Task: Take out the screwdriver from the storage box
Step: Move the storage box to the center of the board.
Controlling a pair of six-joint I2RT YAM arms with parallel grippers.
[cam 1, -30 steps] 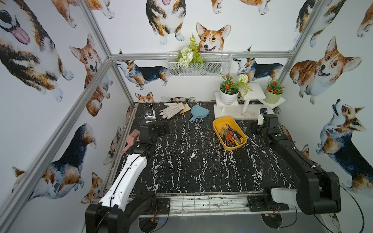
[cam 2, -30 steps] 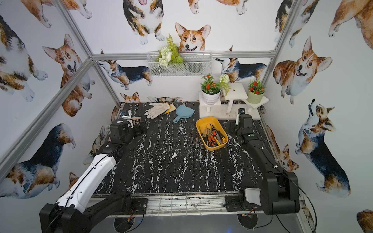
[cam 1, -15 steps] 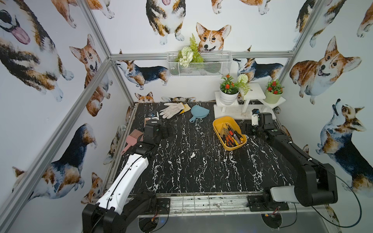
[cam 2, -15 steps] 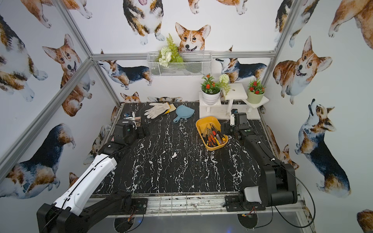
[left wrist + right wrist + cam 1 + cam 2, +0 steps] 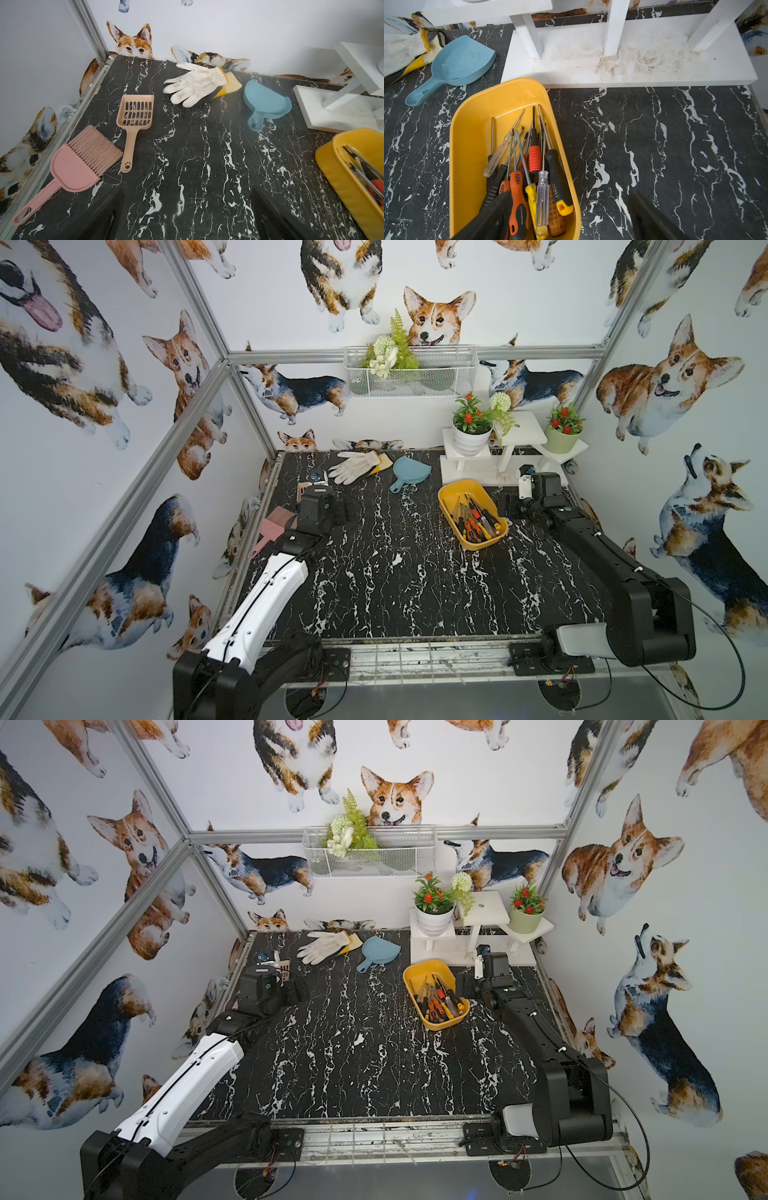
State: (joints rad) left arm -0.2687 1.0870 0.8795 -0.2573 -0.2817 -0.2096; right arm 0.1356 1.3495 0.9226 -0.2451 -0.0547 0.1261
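**Robot's right claw poised over a tub of screwdrivers**

The right gripper stands spread wide and holds nothing. One of its black fingers hangs over the near end of the storage box, above the tool handles, while its partner sits outside the tub over the bare table, so the jaws straddle the tub's long wall. Whether the inner finger touches a handle cannot be told.

The yellow storage box lies on the black marbled table just in front of the white plant stand, toward the table's right rear in both top views. The screwdrivers are heaped at its near end, shafts pointing toward the stand; among them are a red-grip one, a clear-handled one and a black-and-yellow one.

Across the table, the left gripper is likewise wide open and empty, held above the surface on the left side. Before it lie a pink brush, a tan slotted scoop, a soiled white glove and a blue dustpan. The dustpan sits near the tub's far corner, apart from it.
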